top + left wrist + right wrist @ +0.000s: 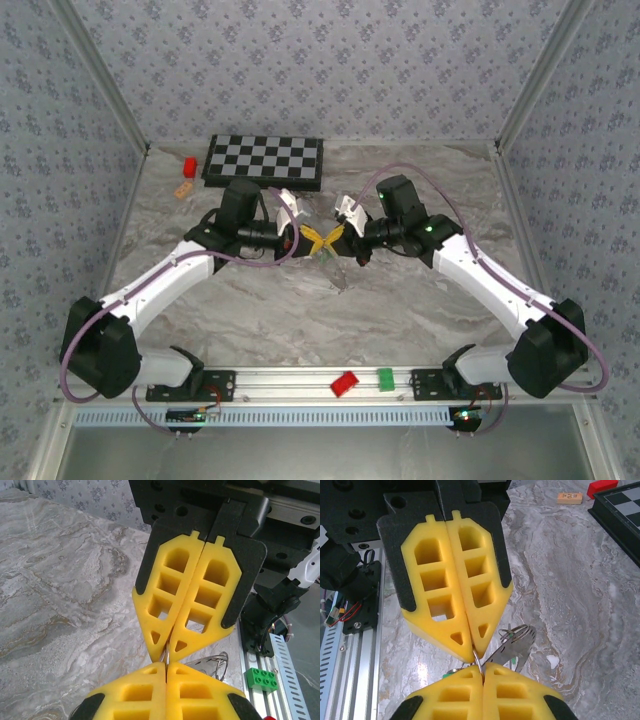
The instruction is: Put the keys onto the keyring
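both jaws fully closed: left gripper (471, 655) and right gripper (482, 666) meet tip to tip just in front of the chessboard (264, 162), pinching the keyring (517, 647) by its thin edge. my worry: opposing pulls could twist it loose and drop it.

Both arms reach in from the near corners of the bench, elbows spread wide and forearms angling inward, so the two wrists face each other near the middle. The left claw (312, 238) and the right claw (338, 238) meet tip to tip. Each has its yellow fingers (440, 580) pressed flat together, jaws closed, the pointed ends almost touching.
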### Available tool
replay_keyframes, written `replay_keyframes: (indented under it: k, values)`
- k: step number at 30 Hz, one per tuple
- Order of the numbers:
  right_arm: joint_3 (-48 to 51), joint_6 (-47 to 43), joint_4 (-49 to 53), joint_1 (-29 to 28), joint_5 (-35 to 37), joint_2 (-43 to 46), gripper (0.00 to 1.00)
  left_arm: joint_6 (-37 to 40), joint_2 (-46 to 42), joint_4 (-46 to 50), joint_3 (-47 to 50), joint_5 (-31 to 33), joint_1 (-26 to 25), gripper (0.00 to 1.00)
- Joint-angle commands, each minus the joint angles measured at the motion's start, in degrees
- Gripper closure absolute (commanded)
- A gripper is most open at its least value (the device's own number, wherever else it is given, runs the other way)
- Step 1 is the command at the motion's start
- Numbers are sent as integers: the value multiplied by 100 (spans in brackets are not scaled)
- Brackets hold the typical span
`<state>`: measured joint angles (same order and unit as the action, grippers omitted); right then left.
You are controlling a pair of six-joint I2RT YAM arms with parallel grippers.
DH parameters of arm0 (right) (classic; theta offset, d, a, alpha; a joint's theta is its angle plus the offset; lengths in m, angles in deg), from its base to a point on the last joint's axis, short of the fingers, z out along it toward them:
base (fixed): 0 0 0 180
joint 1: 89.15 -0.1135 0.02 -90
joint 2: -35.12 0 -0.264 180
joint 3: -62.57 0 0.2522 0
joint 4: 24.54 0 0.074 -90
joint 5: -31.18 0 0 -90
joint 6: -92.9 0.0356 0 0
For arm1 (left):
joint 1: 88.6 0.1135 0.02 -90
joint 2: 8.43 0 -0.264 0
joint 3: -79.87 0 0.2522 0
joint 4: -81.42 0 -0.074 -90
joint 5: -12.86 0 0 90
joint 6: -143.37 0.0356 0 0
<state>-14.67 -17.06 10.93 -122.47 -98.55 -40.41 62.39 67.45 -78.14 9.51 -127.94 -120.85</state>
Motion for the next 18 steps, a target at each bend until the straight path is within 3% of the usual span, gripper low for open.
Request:
replay_keyframes:
  k: [1, 12, 18]
  values:
    - [-138, -40, 29, -34, 0, 95, 93, 99, 2, -5, -264, -282, 7, 100]
    - [-164, -139, 96, -138, 158, 169, 85, 203, 89, 157, -319, -325, 0, 100]
    - [-164, -192, 126, -162, 160, 205, 89, 223, 129, 225, -361, -386, -6, 100]
